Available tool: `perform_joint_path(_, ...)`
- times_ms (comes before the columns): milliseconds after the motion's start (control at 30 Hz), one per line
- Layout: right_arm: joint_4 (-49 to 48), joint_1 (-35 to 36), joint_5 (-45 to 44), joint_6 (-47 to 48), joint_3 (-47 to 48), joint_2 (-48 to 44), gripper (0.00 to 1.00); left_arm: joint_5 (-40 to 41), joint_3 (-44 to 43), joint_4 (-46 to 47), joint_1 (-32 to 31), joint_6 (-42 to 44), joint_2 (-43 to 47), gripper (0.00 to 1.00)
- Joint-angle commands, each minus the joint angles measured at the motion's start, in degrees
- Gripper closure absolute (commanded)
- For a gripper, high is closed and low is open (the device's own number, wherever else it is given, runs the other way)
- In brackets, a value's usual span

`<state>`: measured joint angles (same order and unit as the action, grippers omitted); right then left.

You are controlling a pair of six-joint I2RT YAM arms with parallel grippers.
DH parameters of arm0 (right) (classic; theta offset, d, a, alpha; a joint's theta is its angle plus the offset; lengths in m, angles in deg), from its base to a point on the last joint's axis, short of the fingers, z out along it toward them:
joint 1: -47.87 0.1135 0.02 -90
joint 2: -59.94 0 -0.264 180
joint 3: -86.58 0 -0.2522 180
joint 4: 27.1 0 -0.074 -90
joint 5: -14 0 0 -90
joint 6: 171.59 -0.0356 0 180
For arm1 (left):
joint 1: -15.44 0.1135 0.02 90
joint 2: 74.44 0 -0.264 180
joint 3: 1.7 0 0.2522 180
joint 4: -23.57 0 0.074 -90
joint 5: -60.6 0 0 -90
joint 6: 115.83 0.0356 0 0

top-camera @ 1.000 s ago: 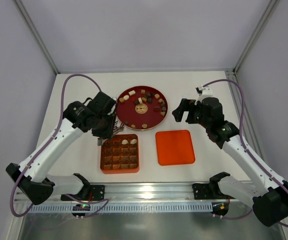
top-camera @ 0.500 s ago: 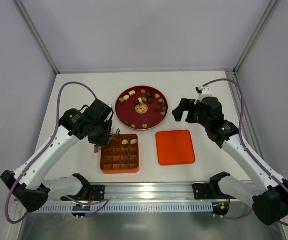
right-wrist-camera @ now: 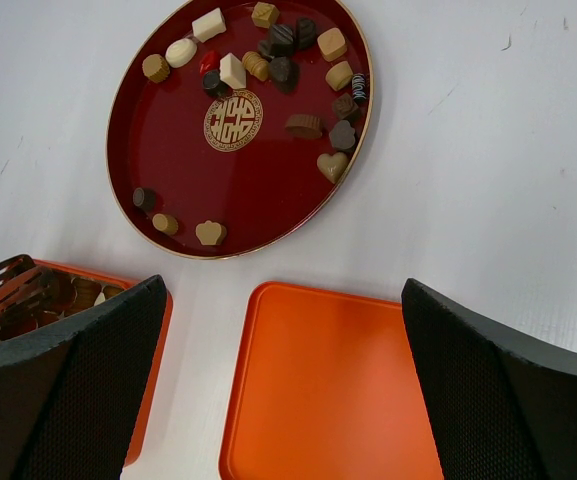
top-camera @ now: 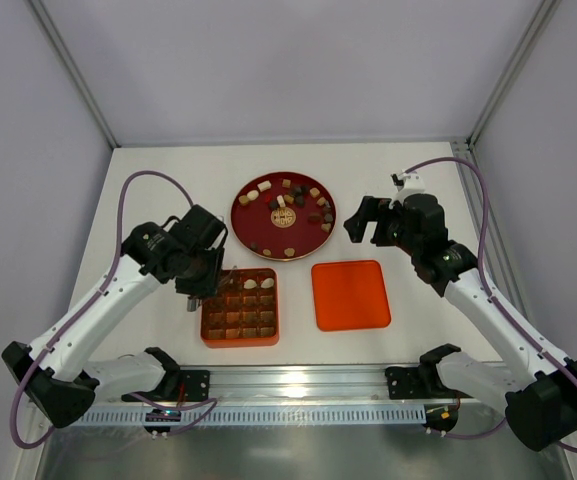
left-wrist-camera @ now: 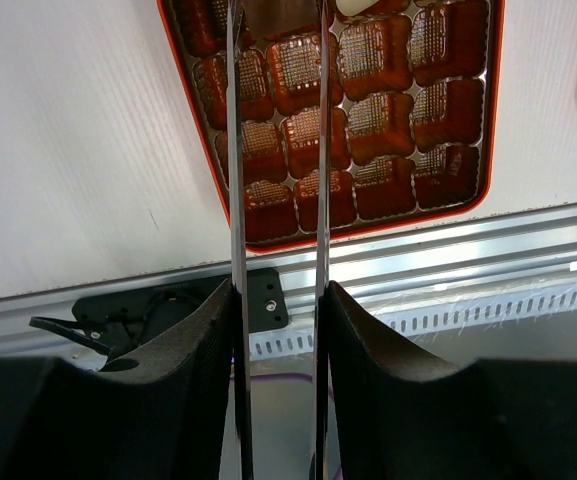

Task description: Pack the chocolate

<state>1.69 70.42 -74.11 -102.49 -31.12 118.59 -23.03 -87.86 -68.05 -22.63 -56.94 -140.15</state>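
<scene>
Several chocolate pieces (top-camera: 303, 205), dark brown, light brown and cream, lie on the round red tray (top-camera: 258, 228); they also show in the right wrist view (right-wrist-camera: 298, 60). My left gripper (top-camera: 204, 272) is shut on metal tongs (left-wrist-camera: 236, 150), whose blades reach over the far left cells of the orange gridded box (top-camera: 208, 322). A brown piece (left-wrist-camera: 280, 15) seems to sit between the blade tips, cut off at the frame edge. Two cream pieces (top-camera: 258, 284) lie in the box's far row. My right gripper (top-camera: 363, 222) is open and empty, above the table right of the tray.
The flat orange lid (top-camera: 350, 294) lies right of the box, and it shows below my right gripper (right-wrist-camera: 286, 340) in the right wrist view. The aluminium rail (top-camera: 298, 385) runs along the near edge. White walls close in both sides.
My left gripper has moved with the tongs from the tray's left edge toward me, over the box's far left corner. The right arm has not moved.
</scene>
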Motion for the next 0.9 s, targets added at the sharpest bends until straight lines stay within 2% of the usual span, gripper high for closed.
perform_joint_path(0, -2.2, 0.4, 0.2, -0.1, 1.3, 0.0, 0.00, 0.0, -0.1, 0.3, 0.3, -0.3, 1.3, 0.61)
perform_joint_path(867, -2.2, 0.4, 0.5, 0.0, 1.5, 0.0, 0.00, 0.0, -1.0, 2.2, 0.3, 0.6, -1.0, 0.60)
